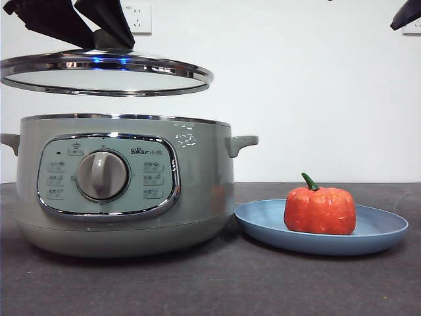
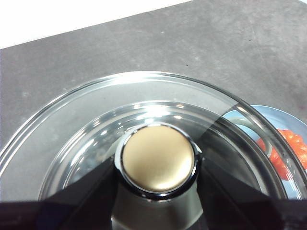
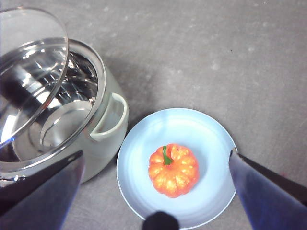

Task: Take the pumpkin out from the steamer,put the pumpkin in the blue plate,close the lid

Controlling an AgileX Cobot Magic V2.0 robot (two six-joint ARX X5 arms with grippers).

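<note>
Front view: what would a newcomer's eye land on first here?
First the glass lid, held in the air above the open sage-green steamer by the left pincer, shut on its knob. Next the orange pumpkin, sitting on the blue plate beside the steamer, with the right pincer open above it.

A plain white wall [image 1: 296, 99] rises behind a dark grey, faintly speckled tabletop [image 1: 263, 283]. A white power socket [image 1: 137, 18] sits on the wall at eleven o'clock, another [image 1: 414, 26] at two o'clock.
</note>
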